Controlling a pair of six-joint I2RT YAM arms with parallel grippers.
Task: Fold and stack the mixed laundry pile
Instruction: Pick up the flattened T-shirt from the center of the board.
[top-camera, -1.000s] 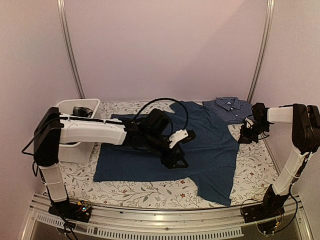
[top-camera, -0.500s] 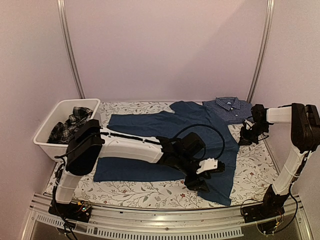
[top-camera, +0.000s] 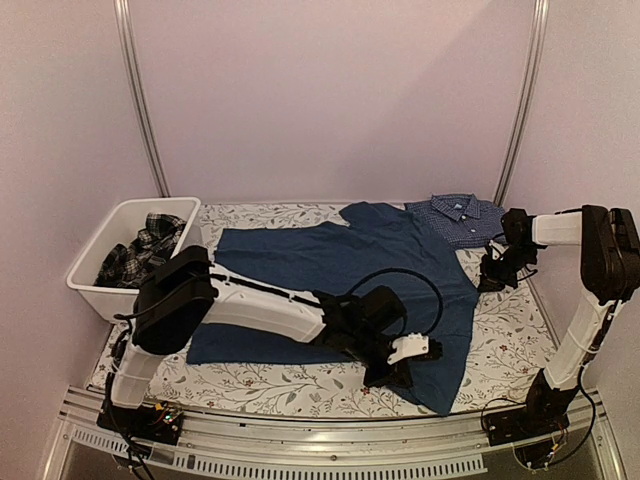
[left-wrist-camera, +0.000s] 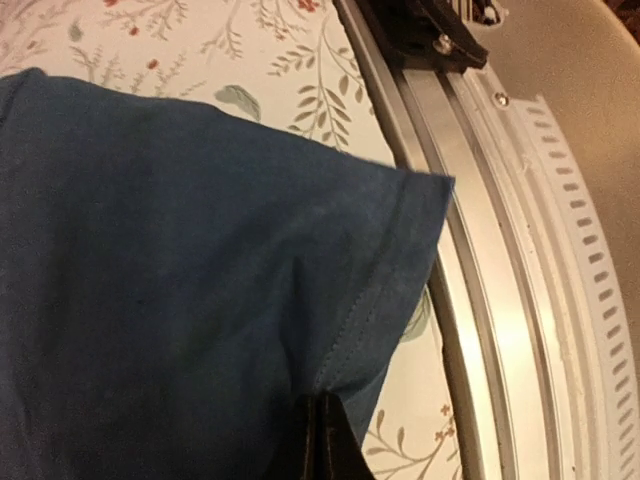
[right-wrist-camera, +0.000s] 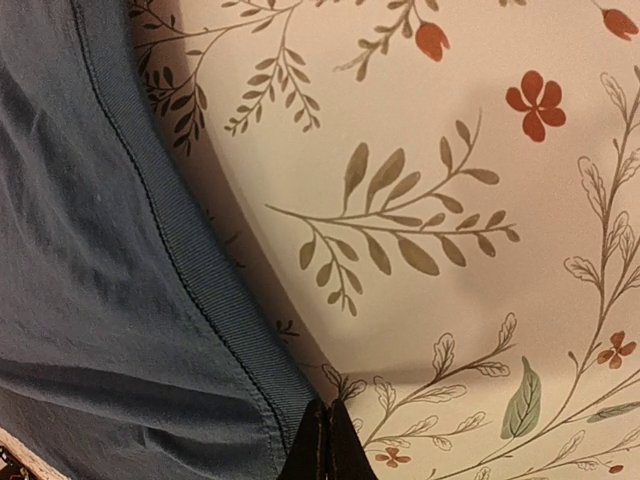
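A plain dark blue T-shirt (top-camera: 340, 265) lies spread across the floral tablecloth (top-camera: 300, 385). My left gripper (top-camera: 395, 372) reaches over its near right part and is shut on the cloth at the sleeve seam (left-wrist-camera: 345, 350); the sleeve hem (left-wrist-camera: 400, 215) points toward the table's front rail. My right gripper (top-camera: 490, 278) is shut on the T-shirt's ribbed neck edge (right-wrist-camera: 215, 290) at the right side. A blue-and-white checked collared shirt (top-camera: 457, 214) lies folded at the back right. A black-and-white plaid piece (top-camera: 135, 252) sits in the white tub (top-camera: 92, 292).
The tub stands at the back left corner. An aluminium rail (left-wrist-camera: 480, 300) runs along the table's front edge, close to the held sleeve. Bare tablecloth (right-wrist-camera: 450, 200) shows to the right of the T-shirt's neck.
My left arm swung from the T-shirt's middle to its near right sleeve, and its jaws went from open to shut on the cloth. The right arm stayed still.
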